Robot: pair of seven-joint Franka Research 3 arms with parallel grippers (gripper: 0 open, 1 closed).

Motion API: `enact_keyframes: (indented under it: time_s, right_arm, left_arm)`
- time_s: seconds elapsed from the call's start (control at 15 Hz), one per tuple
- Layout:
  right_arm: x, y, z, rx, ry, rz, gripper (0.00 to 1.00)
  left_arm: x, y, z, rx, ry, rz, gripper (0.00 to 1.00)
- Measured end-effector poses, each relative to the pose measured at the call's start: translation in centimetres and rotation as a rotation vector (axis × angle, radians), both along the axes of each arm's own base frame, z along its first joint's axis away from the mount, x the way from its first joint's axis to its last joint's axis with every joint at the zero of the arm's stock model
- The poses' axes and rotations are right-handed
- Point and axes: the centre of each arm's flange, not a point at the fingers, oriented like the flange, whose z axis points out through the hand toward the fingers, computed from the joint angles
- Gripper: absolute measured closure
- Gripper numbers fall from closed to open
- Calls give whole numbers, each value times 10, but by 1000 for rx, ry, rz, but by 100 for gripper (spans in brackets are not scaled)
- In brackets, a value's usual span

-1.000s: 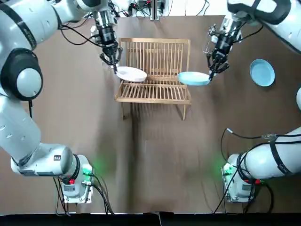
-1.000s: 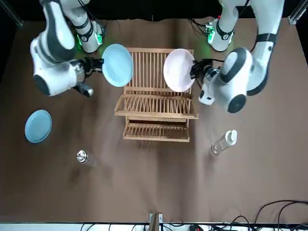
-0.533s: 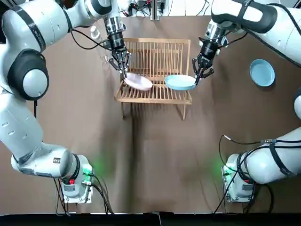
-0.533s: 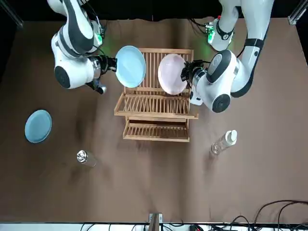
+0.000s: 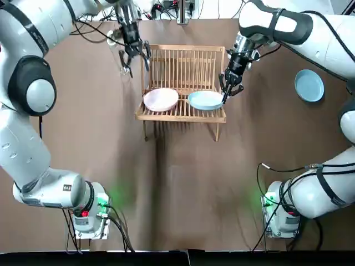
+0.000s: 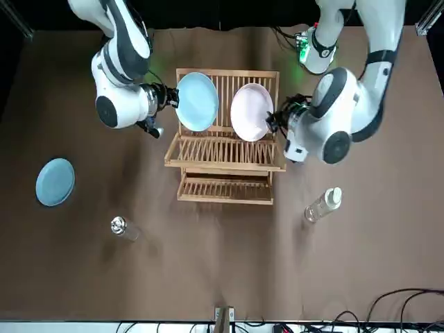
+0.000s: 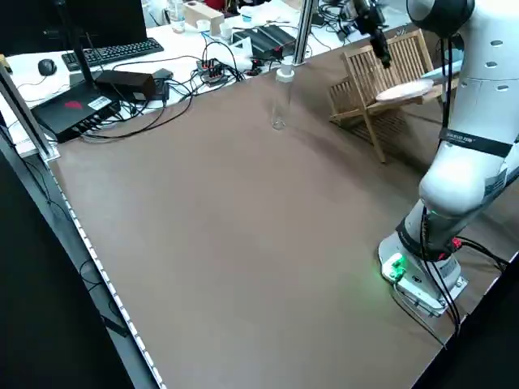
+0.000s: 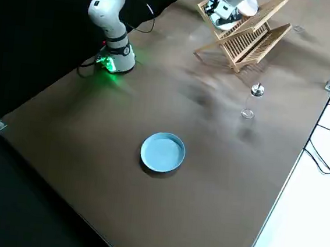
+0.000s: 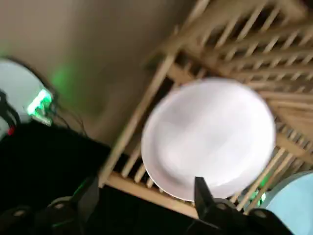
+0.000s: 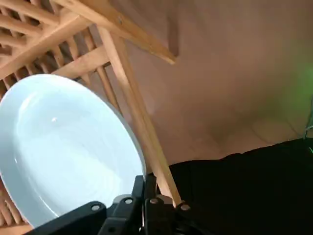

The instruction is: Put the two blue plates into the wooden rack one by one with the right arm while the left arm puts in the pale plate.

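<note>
Right gripper (image 5: 226,92) pinches the rim of a blue plate (image 5: 206,100). The plate sits in the right half of the wooden rack (image 5: 183,61), leaning on the back slats. Pale plate (image 5: 161,98) sits in the left half, just beside the blue one. Left gripper (image 5: 132,57) is spread wide w/ nothing in it, off the rack's back-left corner & apart from the pale plate. Second blue plate (image 5: 309,85) lies flat on the table (image 5: 183,183), well apart from the rack on the robot's right.

Right wrist view shows the fingers pressed onto the blue rim right by a rack post; in top view the wrist hides that grip. Left wrist view shows both fingers wide, w/ the pale plate clear beyond them. Front view shows both plates' faces side by side against the slats. Left side view shows a clear bottle (image 7: 281,101) upright near the rack, on the left arm's side.

Vs. 0.5 s ago: the left gripper held the pale plate over the rack; now it has let go & backed off. The blue plate has moved further in toward the rack's middle, w/ the right gripper's hold unchanged.
</note>
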Motion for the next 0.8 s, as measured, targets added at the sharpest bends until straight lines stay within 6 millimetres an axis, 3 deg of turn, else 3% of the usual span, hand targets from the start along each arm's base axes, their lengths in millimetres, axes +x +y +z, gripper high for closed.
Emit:
enact_keyframes:
  time_s: [0.27,0.33,0.47,0.6,0.8]
  right_arm:
    - [0,1,-10,-8,16,1,97]
    - [1,1,-10,-8,16,1,93]
    - [2,2,-8,-4,12,0,75]
    - [3,2,-7,-1,9,0,61]
    - [0,0,1,6,50,30,61]
  left_arm:
    - [44,76,35,-79,-181,-115,3]
    - [52,96,43,-98,-222,-155,1]
    - [59,125,62,-104,-307,-252,1]
    - [58,137,81,-76,-372,-370,1]
    - [51,138,113,-44,-462,-495,0]
